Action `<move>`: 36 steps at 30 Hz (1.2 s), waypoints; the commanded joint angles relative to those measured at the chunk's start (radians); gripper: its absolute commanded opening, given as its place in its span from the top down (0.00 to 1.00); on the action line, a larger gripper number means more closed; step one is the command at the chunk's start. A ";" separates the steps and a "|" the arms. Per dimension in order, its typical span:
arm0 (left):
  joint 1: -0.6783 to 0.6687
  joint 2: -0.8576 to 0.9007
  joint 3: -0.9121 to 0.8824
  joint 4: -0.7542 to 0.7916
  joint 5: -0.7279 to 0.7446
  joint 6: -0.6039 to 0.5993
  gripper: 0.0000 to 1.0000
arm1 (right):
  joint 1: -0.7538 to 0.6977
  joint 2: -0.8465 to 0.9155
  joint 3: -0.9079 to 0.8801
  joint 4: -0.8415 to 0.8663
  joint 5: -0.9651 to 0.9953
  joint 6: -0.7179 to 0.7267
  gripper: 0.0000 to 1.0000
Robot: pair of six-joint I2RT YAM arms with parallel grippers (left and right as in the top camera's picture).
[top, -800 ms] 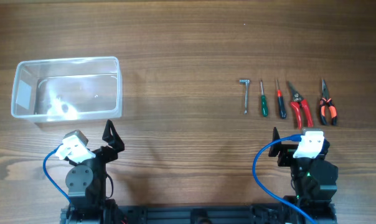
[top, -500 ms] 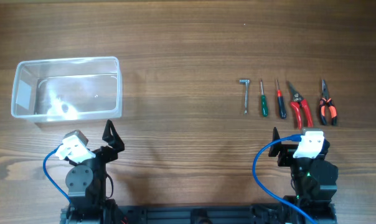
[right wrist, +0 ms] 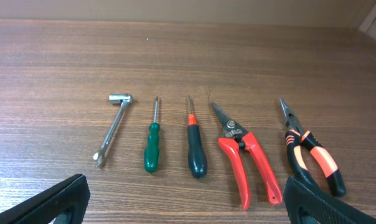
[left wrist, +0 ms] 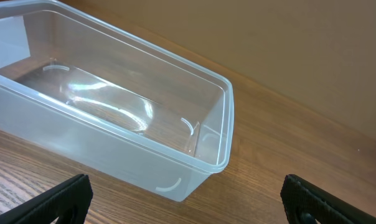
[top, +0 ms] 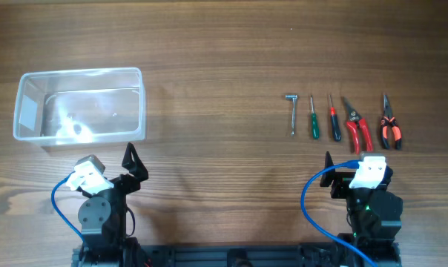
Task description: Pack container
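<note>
The clear plastic container [top: 79, 104] stands empty at the table's left; it also shows in the left wrist view [left wrist: 113, 112]. A row of hand tools lies at the right: a metal L-shaped wrench [top: 291, 113], a green screwdriver [top: 312, 119], a dark-handled screwdriver [top: 334, 119], red pruning shears [top: 356, 127] and orange-black pliers [top: 389, 124]. They also show in the right wrist view [right wrist: 194, 149]. My left gripper [top: 131, 165] is open and empty, just in front of the container. My right gripper [top: 350, 167] is open and empty, in front of the tools.
The wooden table [top: 216, 67] runs between the container and the tools. Both arm bases with blue cables sit at the front edge.
</note>
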 commanded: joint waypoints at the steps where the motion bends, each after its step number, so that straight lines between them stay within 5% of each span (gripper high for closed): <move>1: -0.005 -0.006 -0.011 0.003 -0.016 -0.013 0.00 | -0.004 -0.013 -0.002 0.003 0.009 -0.005 0.00; 10: -0.005 -0.006 -0.011 0.006 -0.011 -0.016 0.00 | -0.004 -0.013 -0.002 0.015 -0.077 0.034 0.00; 18: -0.005 -0.005 -0.010 0.009 0.188 -0.018 0.00 | -0.004 -0.013 -0.002 0.058 -0.220 0.494 0.00; 25: -0.005 0.037 0.138 -0.001 0.185 -0.020 0.00 | -0.004 0.021 0.051 0.239 -0.198 0.412 0.00; 30: -0.005 0.249 0.344 -0.085 0.145 -0.016 0.00 | -0.004 0.210 0.184 0.215 -0.151 0.473 0.00; 36: -0.003 0.724 0.692 -0.158 0.149 0.015 0.00 | -0.005 0.644 0.473 0.174 -0.187 0.440 0.00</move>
